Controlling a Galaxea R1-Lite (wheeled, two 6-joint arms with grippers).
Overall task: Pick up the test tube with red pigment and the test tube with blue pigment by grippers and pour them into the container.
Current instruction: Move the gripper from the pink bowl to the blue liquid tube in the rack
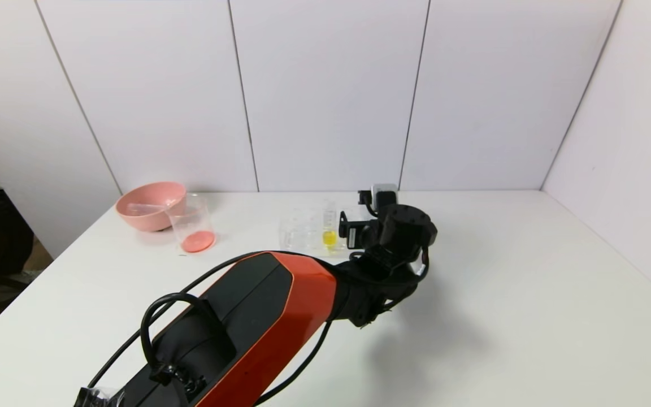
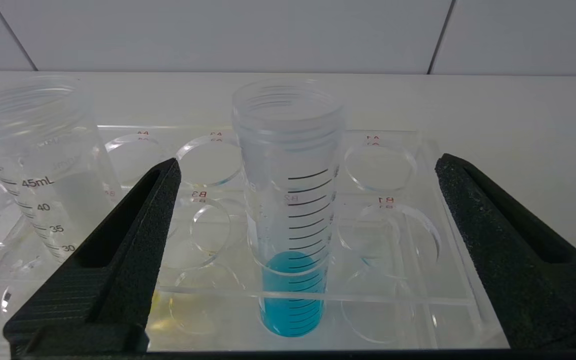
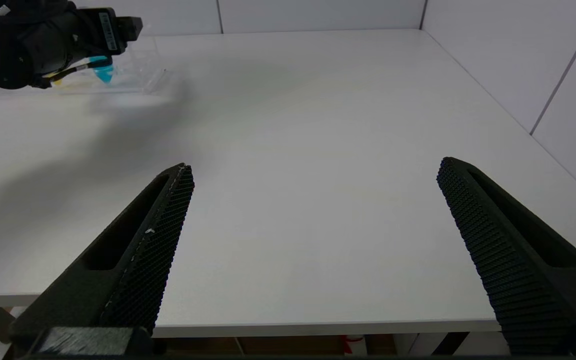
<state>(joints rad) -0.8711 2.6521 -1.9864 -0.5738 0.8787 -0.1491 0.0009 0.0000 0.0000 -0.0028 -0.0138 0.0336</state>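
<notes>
Two ribbed black fingers of left claw (image 2: 308, 220) gape around upright blue-pigment tube (image 2: 290, 210).

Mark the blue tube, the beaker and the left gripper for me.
blue tube (image 2: 290, 300), left wrist view, on its blue liquid.
beaker (image 1: 192, 220), head view, on its glass wall.
left gripper (image 2: 308, 165), left wrist view, midway between its open fingers.

A lab-style test bench: a white table (image 1: 500, 294) boxed in by plain white panels (image 1: 325, 90), with a clear tube rack (image 2: 408, 260) and graduated tubes at frame centre.
</notes>
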